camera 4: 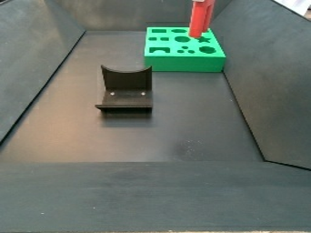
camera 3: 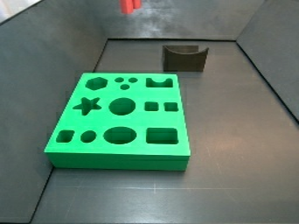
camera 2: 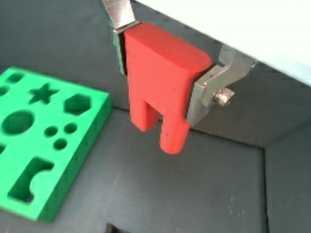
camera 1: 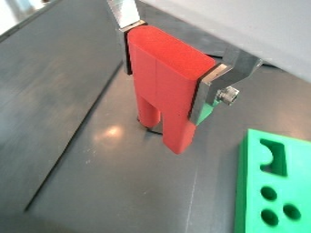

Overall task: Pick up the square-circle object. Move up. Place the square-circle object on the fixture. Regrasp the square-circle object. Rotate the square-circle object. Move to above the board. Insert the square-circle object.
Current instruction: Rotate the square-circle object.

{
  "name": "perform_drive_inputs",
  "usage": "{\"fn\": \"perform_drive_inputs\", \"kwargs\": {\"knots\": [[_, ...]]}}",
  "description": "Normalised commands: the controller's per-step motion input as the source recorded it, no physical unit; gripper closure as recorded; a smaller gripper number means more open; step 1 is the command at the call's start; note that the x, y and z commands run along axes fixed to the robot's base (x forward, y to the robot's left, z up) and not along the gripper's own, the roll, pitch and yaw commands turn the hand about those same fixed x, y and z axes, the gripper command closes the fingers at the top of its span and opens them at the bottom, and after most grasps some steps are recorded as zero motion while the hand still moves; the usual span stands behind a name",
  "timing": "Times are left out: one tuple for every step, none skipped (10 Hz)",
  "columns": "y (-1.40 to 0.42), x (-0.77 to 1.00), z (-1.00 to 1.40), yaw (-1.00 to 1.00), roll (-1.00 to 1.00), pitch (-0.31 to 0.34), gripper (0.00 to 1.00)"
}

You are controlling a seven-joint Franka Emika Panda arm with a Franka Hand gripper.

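The square-circle object is shown clamped between the two silver fingers of the gripper, the jaws being closed on its broad upper block. The peg hangs downward from the grip, and its slotted lower end is seen clear of the dark floor in both wrist views. In a side view only the red lower tip enters the picture at the top edge, well above the floor; in a side view the peg is seen upright in front of the board's far part, the gripper itself being cropped out.

The pick-up and lift are judged complete, since the object is held aloft. The fixture stands empty near the far wall of the enclosure floor, well apart from the peg. Whether the placement on the fixture, the regrasp and the rotation have been carried out cannot be told from these pictures. The board lies flat along one side of the floor, with all its visible holes unfilled; the insertion is therefore judged still outstanding. The board's corner is seen beside and below the hanging peg.
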Motion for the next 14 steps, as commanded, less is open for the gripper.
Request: {"fn": "perform_drive_inputs", "kwargs": {"knots": [[0.01,0.02,0.00,-1.00,-0.08,0.068,1.00],[0.01,0.02,0.00,-1.00,-0.10,0.080,1.00],[0.00,0.00,0.00,-1.00,-0.03,0.028,1.00],[0.00,0.00,0.00,-1.00,-0.04,0.030,1.00],[0.00,0.00,0.00,-1.00,-0.04,0.033,1.00],[0.00,0.00,0.00,-1.00,-0.04,0.035,1.00],[0.01,0.00,0.00,-1.00,-0.05,0.040,1.00],[0.01,0.00,0.00,-1.00,-0.06,0.044,1.00],[0.01,0.00,0.00,-1.00,-0.06,0.050,1.00],[0.01,0.00,0.00,-1.00,-0.07,0.056,1.00],[0.01,0.00,0.01,-1.00,-0.09,0.072,1.00],[0.01,0.01,0.01,-1.00,-0.10,0.082,1.00],[0.01,0.01,0.01,-0.87,-0.13,0.097,1.00],[0.01,0.01,0.01,-0.64,-0.13,0.096,1.00]]}}
